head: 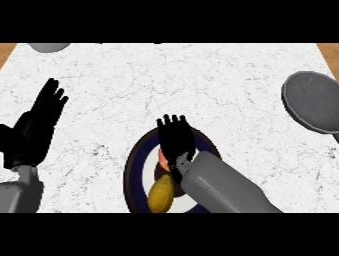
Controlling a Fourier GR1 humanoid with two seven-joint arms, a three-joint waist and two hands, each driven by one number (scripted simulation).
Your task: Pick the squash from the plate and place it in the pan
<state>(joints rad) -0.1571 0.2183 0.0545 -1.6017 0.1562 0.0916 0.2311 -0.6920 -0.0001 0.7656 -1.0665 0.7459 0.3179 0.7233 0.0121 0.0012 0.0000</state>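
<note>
White veined marble counter [201, 75], matt grey pan [319, 102], smooth yellow squash [161, 194].

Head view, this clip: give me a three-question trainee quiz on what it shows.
1. True or false: the squash already lies in the pan.
2. Which hand is over the plate? A) left hand B) right hand
3. Fill in: the pan sits at the counter's ___ side.

Key: 1 false, the squash is on the plate. 2 B; the left hand rests open at the view's left. 3 right.
</note>
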